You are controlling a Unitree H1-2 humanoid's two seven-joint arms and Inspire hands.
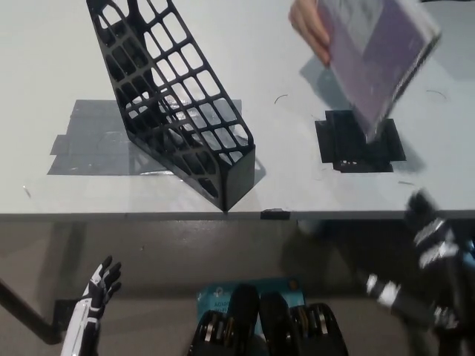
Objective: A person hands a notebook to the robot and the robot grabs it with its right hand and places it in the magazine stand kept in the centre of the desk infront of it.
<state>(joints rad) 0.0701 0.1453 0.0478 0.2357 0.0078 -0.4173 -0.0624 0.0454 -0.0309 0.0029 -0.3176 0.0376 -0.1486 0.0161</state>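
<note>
Notebook (378, 55) right of magazine stand (174, 104)

The desk (44, 30) has a pale grey top, and its near edge runs straight across the picture. A patch of grey tape (89, 141) lies on the left part, close to the near edge (it looks a little shiny and wrinkled). A black square patch (349, 148) sits on the right part, also near this edge. Below the desk edge, a teal object (215, 300) with some print shows on the floor.
</note>
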